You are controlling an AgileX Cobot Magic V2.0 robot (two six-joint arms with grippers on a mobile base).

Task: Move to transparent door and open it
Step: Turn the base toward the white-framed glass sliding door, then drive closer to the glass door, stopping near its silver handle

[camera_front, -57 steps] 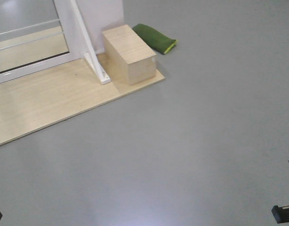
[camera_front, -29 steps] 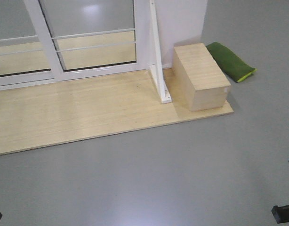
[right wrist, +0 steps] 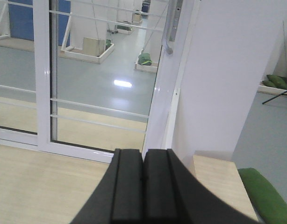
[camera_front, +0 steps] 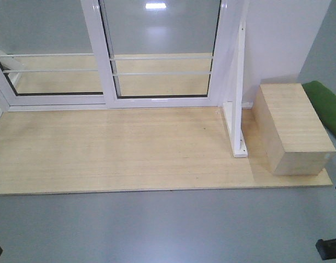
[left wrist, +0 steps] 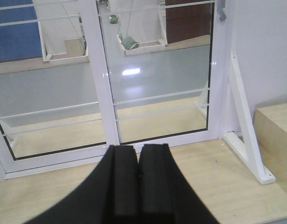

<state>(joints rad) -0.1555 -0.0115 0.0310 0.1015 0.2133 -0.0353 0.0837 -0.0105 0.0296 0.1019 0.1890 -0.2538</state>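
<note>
Approach step: transparent door (camera_front: 162,38) along wooden floor board's far edge, toward far-right corner.
Clenched and empty: left hand (left wrist: 137,154), right hand (right wrist: 143,156); next, probably close in, unclench, reach grey handle (right wrist: 172,21) on right stile.

The transparent door (camera_front: 161,33) is a tall clear-glass panel in a glossy white frame. It stands upright, with two thin white bars crossing the glass low down. A grey metal pull handle (right wrist: 172,23) sits on its right stile. The door appears to be slid fully shut.
</note>
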